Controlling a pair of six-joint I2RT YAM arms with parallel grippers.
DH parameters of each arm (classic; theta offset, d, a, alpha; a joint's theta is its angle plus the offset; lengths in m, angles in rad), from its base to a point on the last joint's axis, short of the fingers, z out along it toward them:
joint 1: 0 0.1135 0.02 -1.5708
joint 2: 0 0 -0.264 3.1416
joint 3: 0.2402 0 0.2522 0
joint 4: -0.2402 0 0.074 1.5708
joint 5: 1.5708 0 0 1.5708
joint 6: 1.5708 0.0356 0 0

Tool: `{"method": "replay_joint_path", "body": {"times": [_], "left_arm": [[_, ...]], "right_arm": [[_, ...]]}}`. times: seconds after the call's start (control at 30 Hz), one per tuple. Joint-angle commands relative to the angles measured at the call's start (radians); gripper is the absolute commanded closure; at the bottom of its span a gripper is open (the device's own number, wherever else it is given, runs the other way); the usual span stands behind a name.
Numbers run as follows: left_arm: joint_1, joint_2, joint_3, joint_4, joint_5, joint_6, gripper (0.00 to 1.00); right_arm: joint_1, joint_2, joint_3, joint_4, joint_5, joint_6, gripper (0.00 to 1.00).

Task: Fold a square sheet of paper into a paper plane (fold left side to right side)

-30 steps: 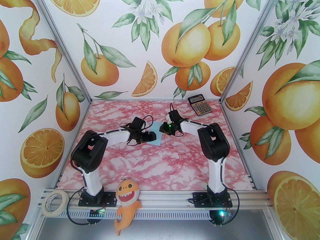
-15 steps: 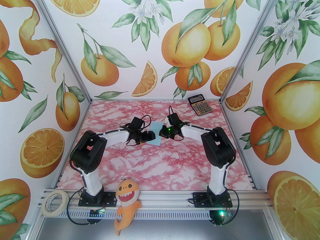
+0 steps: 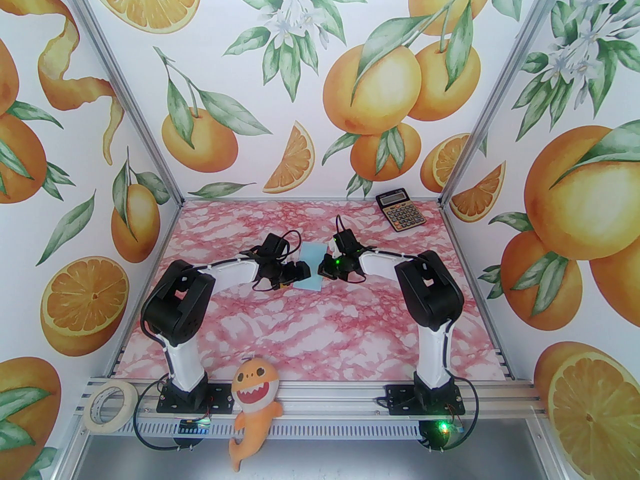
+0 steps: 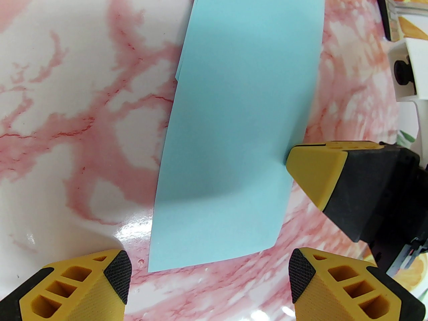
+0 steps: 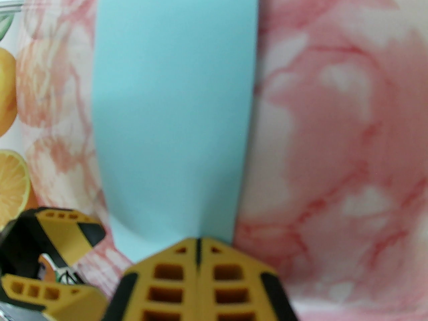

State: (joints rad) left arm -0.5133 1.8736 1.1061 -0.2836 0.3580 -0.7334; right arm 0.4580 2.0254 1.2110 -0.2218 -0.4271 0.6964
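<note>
The top view is lit brightly and evenly — only soft, pale shadows are cast on the table (image 3: 325,328). In the left wrist view everything is seen sharply; small white glare spots are seen on the shiny table, a soft grey shadow is laid across the square sheet of paper (image 4: 234,112), and its straight sides are bent by the lens. The right wrist view is blurred all over — the right gripper (image 5: 198,241) too.

Left hand (image 3: 298,272) at nine o'clock and right hand (image 3: 325,268) at three hem the paper (image 3: 312,264); calculator (image 3: 401,211) at one; tabletop (image 3: 310,333) toward six open.
</note>
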Motion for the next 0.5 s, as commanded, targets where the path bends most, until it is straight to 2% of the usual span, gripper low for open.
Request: {"method": "replay_joint_path", "body": {"times": [0.0,0.27,0.47], "left_arm": [[-0.017,0.060,0.031,0.027,0.068,-0.008,0.18],[-0.032,0.095,0.060,0.093,0.150,-0.017,0.18],[-0.040,0.104,0.083,0.086,0.163,-0.005,0.18]], "right_arm": [[0.007,0.027,-0.031,-0.021,0.028,-0.017,1.00],[0.008,0.024,-0.042,-0.011,0.025,-0.012,1.00],[0.008,0.022,-0.052,-0.001,0.021,-0.006,1.00]]}}
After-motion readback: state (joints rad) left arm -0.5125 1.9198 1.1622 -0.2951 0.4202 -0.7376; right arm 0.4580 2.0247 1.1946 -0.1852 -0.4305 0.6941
